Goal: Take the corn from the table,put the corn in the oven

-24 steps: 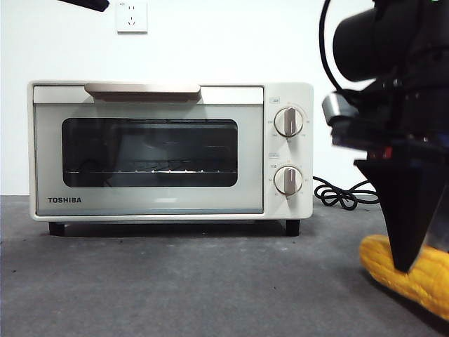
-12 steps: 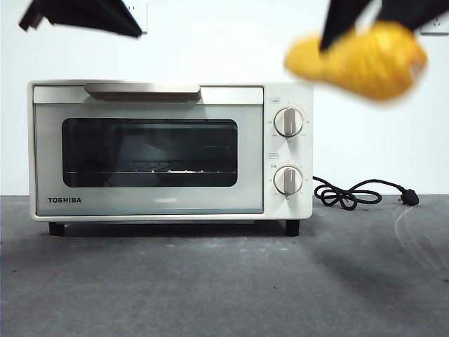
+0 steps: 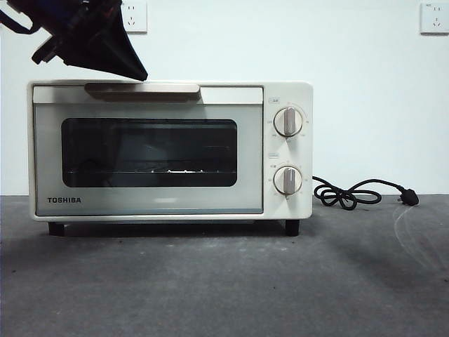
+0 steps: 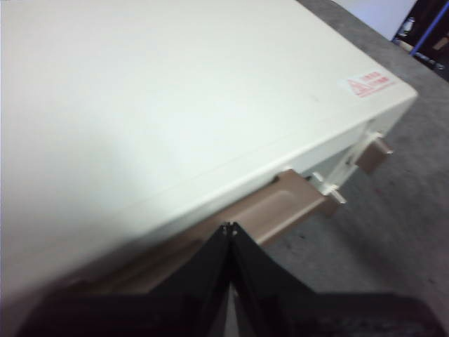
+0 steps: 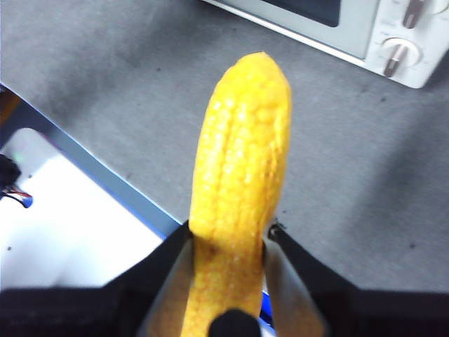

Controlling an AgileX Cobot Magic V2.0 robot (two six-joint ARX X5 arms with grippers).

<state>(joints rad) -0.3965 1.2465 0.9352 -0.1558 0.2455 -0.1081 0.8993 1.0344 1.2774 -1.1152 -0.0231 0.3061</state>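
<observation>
The cream-white Toshiba oven (image 3: 168,151) stands on the dark grey table (image 3: 224,281) with its door closed. My left gripper (image 3: 133,74) is shut with nothing in it, its tips just above the middle of the beige bar handle (image 3: 142,90). The left wrist view shows the same shut gripper (image 4: 229,228) over the handle (image 4: 273,210) and the oven (image 4: 175,98) top. My right gripper (image 5: 230,235) is shut on the yellow corn (image 5: 238,175), held high above the table (image 5: 351,175) in front of the oven (image 5: 351,21). The front view shows neither the corn nor the right gripper.
A black power cable (image 3: 351,193) with its plug lies on the table right of the oven. Two wall sockets (image 3: 133,15) sit on the white wall behind. The table's edge with a blue rail (image 5: 105,182) shows below the corn in the right wrist view.
The right gripper lifted the corn off the table at the right and carried it up out of the front view. The left gripper came down from the top left toward the oven handle.
</observation>
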